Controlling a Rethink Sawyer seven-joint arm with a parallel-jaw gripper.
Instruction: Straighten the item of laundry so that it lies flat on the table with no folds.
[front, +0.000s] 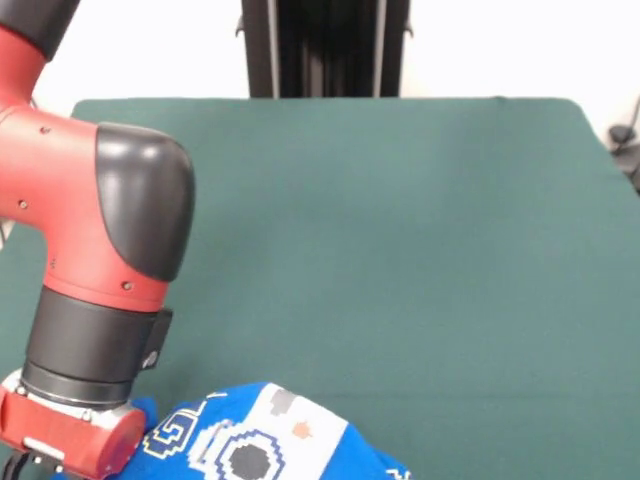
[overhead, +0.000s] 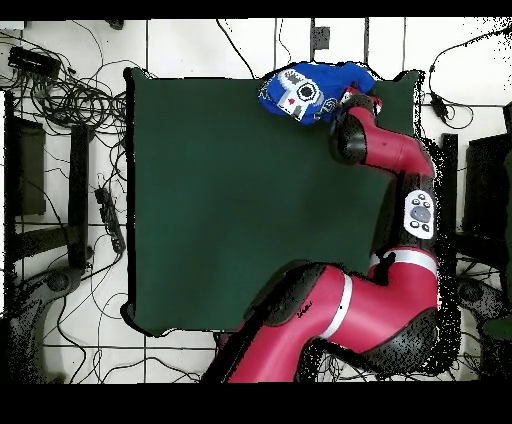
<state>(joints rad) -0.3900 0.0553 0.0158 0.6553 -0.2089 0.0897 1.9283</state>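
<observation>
- While my arm (front: 90, 250) reaches down over the table (front: 400, 250), the front view shows its red and black forearm and wrist, down the picture's left side; my gripper itself runs off the bottom of that picture.
- Whether my end effector is spread, pressed together or pinching anything, I cannot tell: neither view shows its tips.
- Shirt (front: 260, 440): bright blue cloth, bunched in a rounded heap, not flat. It sits at the table's near edge in the front view, partly cut off by the bottom of the picture.
- Graphic: a white pixel-style patch with a dark round spot faces up on the heap; yellowish-white block letters show on the blue just beside my wrist.
- My wrist's red end flange overlaps the shirt's left end in the front view; contact cannot be confirmed.
- Overhead view: the shirt (overhead: 305, 92) lies at the table's (overhead: 220, 200) edge farthest from my base, toward the right corner.
- Overhead view: my arm (overhead: 385, 150) runs from the base at the bottom, up along the table's right side, and ends right at the shirt's right end.
- Cables lie on the tiled floor (overhead: 60, 200) beyond the table's left side in the overhead view.
</observation>
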